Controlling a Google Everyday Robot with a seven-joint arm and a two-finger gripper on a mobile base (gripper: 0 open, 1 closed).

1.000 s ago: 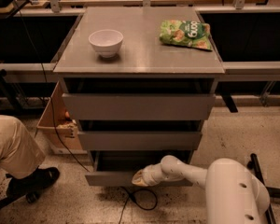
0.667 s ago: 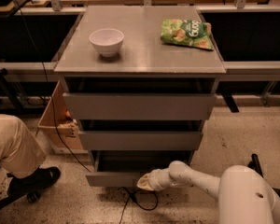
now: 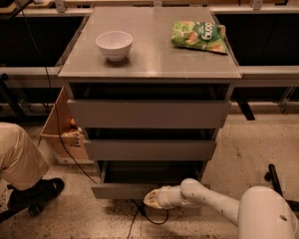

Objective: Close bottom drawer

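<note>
- While the bottom drawer (image 3: pixel 120 190) stands pulled out at the foot of the cabinet (image 3: pixel 149 63), the gripper (image 3: pixel 154 199) sits low at its front.
- The gripper is closed.

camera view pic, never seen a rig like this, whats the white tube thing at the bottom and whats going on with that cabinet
There is only one view, looking down at the front of a grey three-drawer cabinet. The white tube is a robot's arm, reaching in from the lower right. Its tip is the gripper, low near the floor and right at the front of the bottom drawer, which stands pulled out. It holds nothing that I can see. On the cabinet's top sit a white bowl and a green snack bag. At the left edge is a person's leg.
</note>
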